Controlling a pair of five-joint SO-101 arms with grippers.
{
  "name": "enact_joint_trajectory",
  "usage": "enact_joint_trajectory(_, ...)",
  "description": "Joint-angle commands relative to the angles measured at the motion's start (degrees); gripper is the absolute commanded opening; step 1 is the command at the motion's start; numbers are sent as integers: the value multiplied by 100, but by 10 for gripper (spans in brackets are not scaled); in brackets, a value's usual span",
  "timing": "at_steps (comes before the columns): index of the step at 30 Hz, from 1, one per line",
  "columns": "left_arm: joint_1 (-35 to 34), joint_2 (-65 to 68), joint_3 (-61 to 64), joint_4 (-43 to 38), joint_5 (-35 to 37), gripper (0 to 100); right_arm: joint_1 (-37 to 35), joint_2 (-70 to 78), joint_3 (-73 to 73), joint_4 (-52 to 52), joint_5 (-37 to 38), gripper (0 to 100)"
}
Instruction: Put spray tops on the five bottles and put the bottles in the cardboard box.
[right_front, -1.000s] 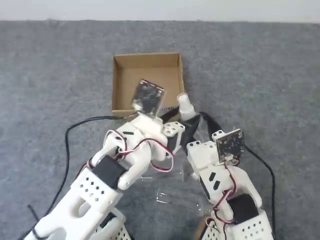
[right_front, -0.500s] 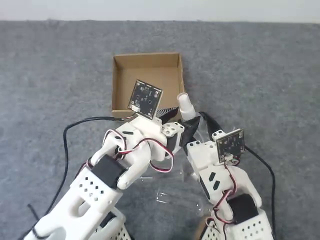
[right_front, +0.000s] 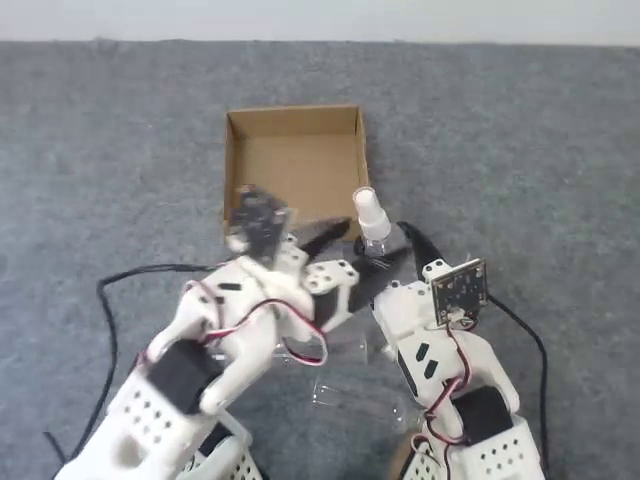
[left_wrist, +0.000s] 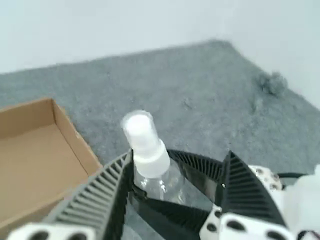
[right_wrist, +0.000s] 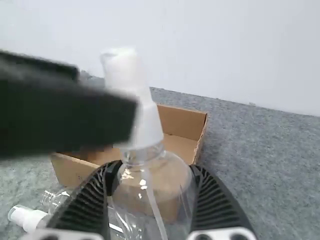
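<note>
Seen from above: a grey carpeted surface (right_front: 520, 140) below a pale wall (right_front: 320, 20), with the white left arm (right_front: 200, 370) and white right arm (right_front: 440, 350) angled in from the near edge toward a single point.

Ahead of the arms, an open cardboard box (right_front: 295, 165), its brown floor bare to the overhead camera.

Just outside the box's near right corner, upright, one clear bottle (right_front: 374, 232).

Right gripper (right_wrist: 155, 172) clenched on the bottle's rounded body, ribbed black jaws pressed to either side, plain in the right wrist view.

Left gripper (left_wrist: 177, 165) higher up at the neck, jaws released: one right against the neck, the other standing off with a gap between, as caught from the left wrist. In the right wrist view, one of those jaws as a dark blurred bar beside the bottle's top.

White spray top (left_wrist: 142, 140) seated on the neck, pointing up.

Between the arms in the overhead view, more clear bottles (right_front: 325, 388) lying flat on the carpet.

From the right wrist, near the box's front wall, a second spray top (right_wrist: 21, 216) on its side next to a clear threaded neck (right_wrist: 50, 199).

From the left wrist, a grey tuft of fluff (left_wrist: 272, 82) on the carpet by the wall.

Markings on the right arm's camera board (right_front: 460, 288) too small to read.
</note>
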Motion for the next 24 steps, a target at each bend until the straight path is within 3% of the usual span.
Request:
enact_joint_trajectory(1,-431,-607,-303,9,-26,265,31,-110,-97,-163,-18,6)
enact_joint_trajectory(9,-1231,-826,-233,-229,-9,259,31,-119,-97,-163,-18,6)
enact_joint_trajectory(14,-1653,-818,444,-1398,-18,179,22,-119,-97,-154,-18,6)
enact_joint_trajectory(18,-1600,-818,954,-2119,-26,163,22,-127,-97,-145,-18,6)
enact_joint_trajectory(24,-1134,-809,1015,-1960,-44,163,-295,-127,-88,-48,149,6)
